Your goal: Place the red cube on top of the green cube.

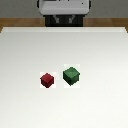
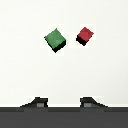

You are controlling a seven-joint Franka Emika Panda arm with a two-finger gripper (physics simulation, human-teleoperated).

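The red cube sits on the white table, just to the exterior view's left of the green cube, with a small gap between them. Both also show in the wrist view: the red cube and the larger green cube, side by side and apart. My gripper shows only in the wrist view. Its two fingertips stand wide apart with nothing between them, well above the table and clear of both cubes. The arm is not seen over the table in the exterior view.
The robot's base stands at the far edge of the table. A wooden floor strip shows beyond that edge.
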